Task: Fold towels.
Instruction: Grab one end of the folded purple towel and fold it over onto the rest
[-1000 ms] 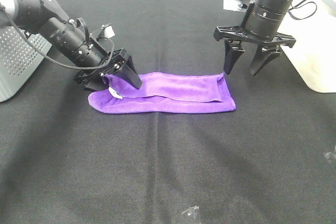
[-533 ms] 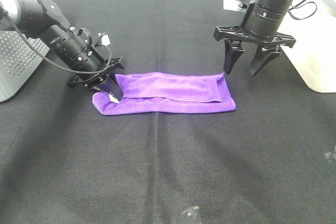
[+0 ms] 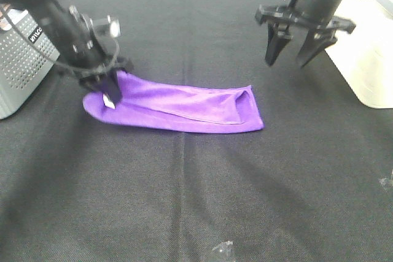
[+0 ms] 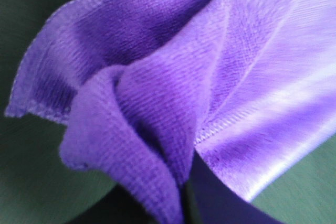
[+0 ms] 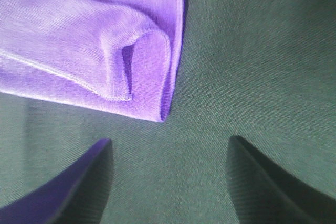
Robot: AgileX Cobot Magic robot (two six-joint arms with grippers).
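The purple towel [image 3: 178,105] lies folded into a long strip on the black table. My left gripper [image 3: 109,93] is shut on its left end and holds that end slightly raised, with the small white tag [image 3: 108,102] beside the fingers. The left wrist view is filled with bunched purple cloth [image 4: 173,103] pinched close to the camera. My right gripper [image 3: 299,53] is open and empty, hovering above and behind the towel's right end. The right wrist view shows that folded right end [image 5: 136,66] and both spread fingertips [image 5: 89,182] above bare table.
A grey perforated box [image 3: 21,59] stands at the left edge. A white container [image 3: 368,59] stands at the right edge. Small clear bits lie at the front [image 3: 222,250] and at the far right [image 3: 387,182] of the black cloth-covered table [image 3: 196,200].
My left gripper has dragged the towel's left end left and back, skewing the strip. My right gripper has risen straight up near the towel's right end, still open.
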